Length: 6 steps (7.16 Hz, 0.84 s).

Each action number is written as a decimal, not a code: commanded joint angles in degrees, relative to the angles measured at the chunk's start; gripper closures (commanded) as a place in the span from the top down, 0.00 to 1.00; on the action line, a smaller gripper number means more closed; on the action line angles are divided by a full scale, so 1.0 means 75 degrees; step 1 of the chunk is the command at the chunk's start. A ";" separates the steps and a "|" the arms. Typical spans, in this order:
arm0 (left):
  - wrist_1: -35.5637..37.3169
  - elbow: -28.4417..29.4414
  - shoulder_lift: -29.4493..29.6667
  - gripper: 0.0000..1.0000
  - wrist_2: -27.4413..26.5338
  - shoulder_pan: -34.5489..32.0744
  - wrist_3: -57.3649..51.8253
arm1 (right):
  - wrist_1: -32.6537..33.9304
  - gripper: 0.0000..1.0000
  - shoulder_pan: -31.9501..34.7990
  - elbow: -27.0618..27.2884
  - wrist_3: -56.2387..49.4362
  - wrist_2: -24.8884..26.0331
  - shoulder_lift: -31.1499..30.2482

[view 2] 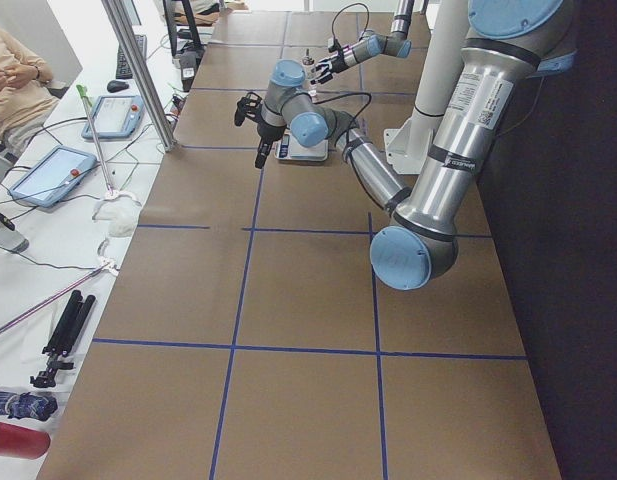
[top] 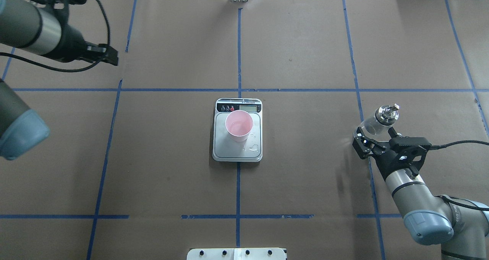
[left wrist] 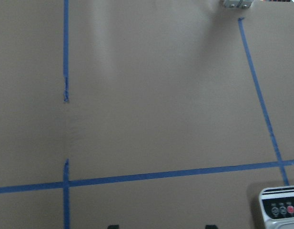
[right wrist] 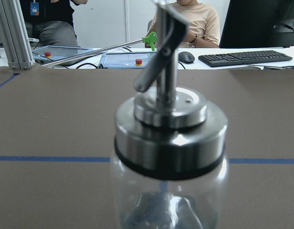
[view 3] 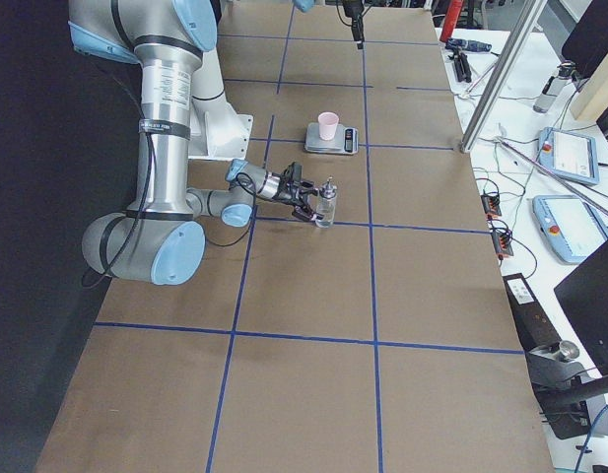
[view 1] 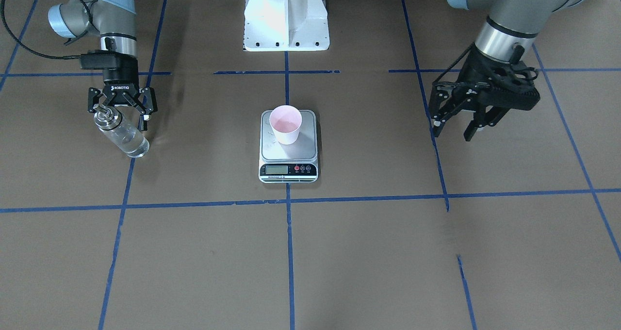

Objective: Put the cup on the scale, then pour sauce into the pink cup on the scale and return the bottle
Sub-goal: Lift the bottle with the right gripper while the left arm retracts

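Note:
The pink cup stands upright on the steel platform of the scale, seen from above as cup on scale. The glass bottle with its silver cap and spout stands on the table at the robot's right, with a little clear sauce low inside. My right gripper is open, its fingers spread either side of the bottle's top without clamping it. The bottle fills the right wrist view. My left gripper hangs open and holds nothing, far from the scale.
A few drops lie on the scale platform. The white robot base stands behind the scale. Blue tape lines cross the brown table. A seated person and a keyboard are beyond the far edge.

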<state>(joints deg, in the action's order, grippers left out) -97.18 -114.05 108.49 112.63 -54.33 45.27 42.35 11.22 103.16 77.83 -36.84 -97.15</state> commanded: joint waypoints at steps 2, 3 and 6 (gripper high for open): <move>-0.0027 -0.0180 -0.0871 0.69 -0.0005 -0.0584 -0.1583 | -0.0011 0.99 0.0121 -0.0301 -0.0006 -0.0010 0.0203; -0.0027 -0.0192 -0.0918 0.70 -0.0006 -0.0585 -0.1583 | -0.0011 0.99 0.0144 -0.0383 0.0005 -0.0021 0.0249; -0.0027 -0.0391 -0.1140 0.70 -0.0029 -0.0608 -0.1595 | -0.0034 0.96 0.0215 -0.0535 0.0006 -0.0009 0.0402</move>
<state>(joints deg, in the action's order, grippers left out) -97.38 -116.25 100.61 112.47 -58.80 33.37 42.23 12.62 99.87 77.87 -36.92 -94.31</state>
